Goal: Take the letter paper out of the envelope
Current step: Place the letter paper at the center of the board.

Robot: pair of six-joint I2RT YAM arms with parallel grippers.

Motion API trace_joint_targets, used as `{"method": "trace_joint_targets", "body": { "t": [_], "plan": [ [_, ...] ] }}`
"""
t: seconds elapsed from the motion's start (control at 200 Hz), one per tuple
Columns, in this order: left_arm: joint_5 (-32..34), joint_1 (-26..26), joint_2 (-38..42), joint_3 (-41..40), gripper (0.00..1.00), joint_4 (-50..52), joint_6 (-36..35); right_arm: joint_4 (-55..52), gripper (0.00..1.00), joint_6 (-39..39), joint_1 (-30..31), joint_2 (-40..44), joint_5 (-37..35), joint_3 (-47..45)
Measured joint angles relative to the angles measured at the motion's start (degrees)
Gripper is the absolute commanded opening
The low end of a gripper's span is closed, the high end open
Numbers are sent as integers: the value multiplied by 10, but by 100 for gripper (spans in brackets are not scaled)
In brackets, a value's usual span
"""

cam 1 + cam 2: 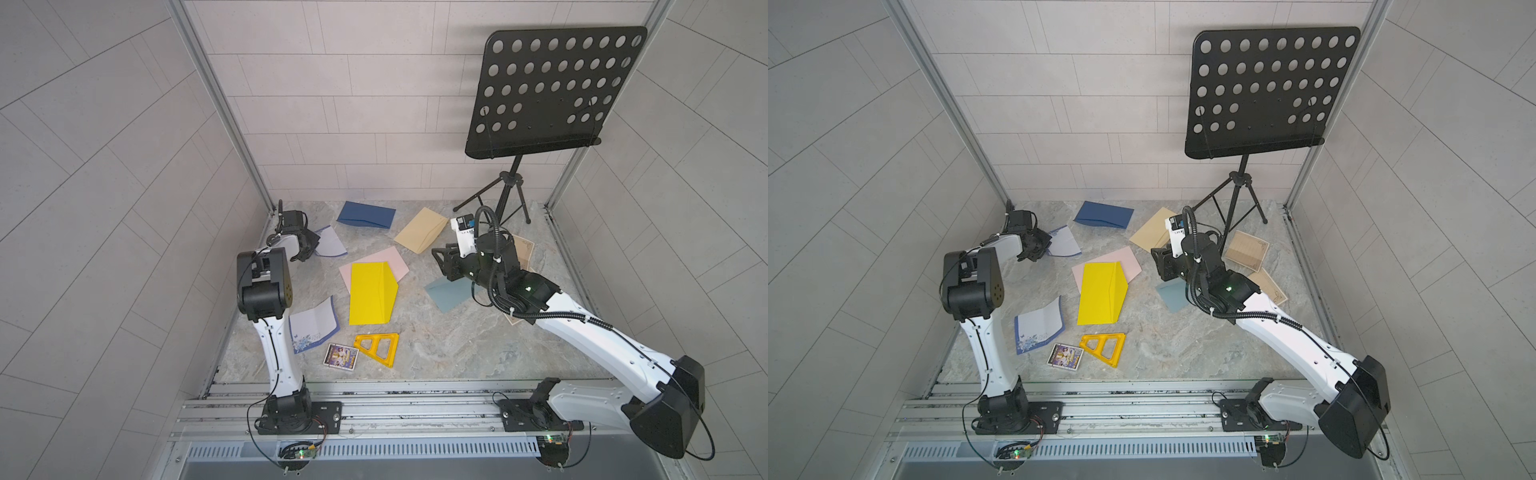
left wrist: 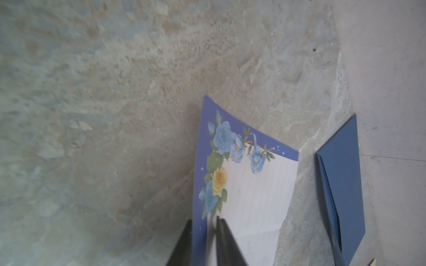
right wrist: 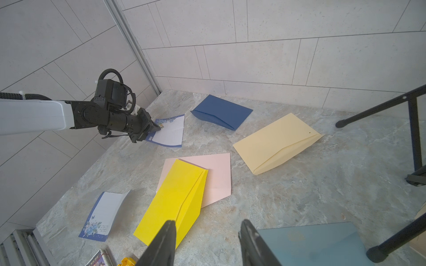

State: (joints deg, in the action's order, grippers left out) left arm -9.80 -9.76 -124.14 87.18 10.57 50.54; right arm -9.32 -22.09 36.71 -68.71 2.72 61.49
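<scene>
- The left gripper [image 2: 204, 218] shows only its two finger tips in the left wrist view. They stand slightly apart, with the blue-bordered edge of the letter paper [image 2: 249, 191] in the gap. Pad contact cannot be made out.
- The letter paper lies outside every envelope, on the worktop [image 2: 115, 92] at the far left. It is just beside the dark blue envelope [image 2: 343, 184] and apart from it. The frame cuts off the end of the sheet at the fingers.
- In both top views the left wrist body covers the gripped edge, so the fingers are not discernible there.
- The right gripper [image 3: 207, 222] has its fingers wide apart with nothing between them. It hangs over the worktop between the yellow envelope [image 3: 175, 202] and the grey-blue envelope [image 3: 311, 244], which the frame cuts off.
- The yellow envelope overlaps and partly hides the pink envelope [image 3: 214, 175].
- In a top view a tan card [image 1: 1246, 251] shows clear of the right arm [image 1: 1287, 332]. In a top view the arm covers most of that card [image 1: 525, 249].
- Whether any envelope holds a sheet cannot be told.
</scene>
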Motion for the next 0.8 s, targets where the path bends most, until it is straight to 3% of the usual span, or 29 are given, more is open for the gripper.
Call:
{"method": "trace_joint_targets", "body": {
  "t": [0.095,0.3,0.53,0.8],
  "plan": [
    [3,-2,3,16,53,10,-4,-2,49,-5,0,0,0,0],
    [13,-4,45,5,56,24,-11,-1,49,-9,-1,0,6,0],
    [12,-4,100,-63,58,26,-11,-1,49,-20,-5,-1,9,0],
    [-1,25,178,-116,64,37,17,-30,52,-113,-50,-17,-15,0]
  ]
}}
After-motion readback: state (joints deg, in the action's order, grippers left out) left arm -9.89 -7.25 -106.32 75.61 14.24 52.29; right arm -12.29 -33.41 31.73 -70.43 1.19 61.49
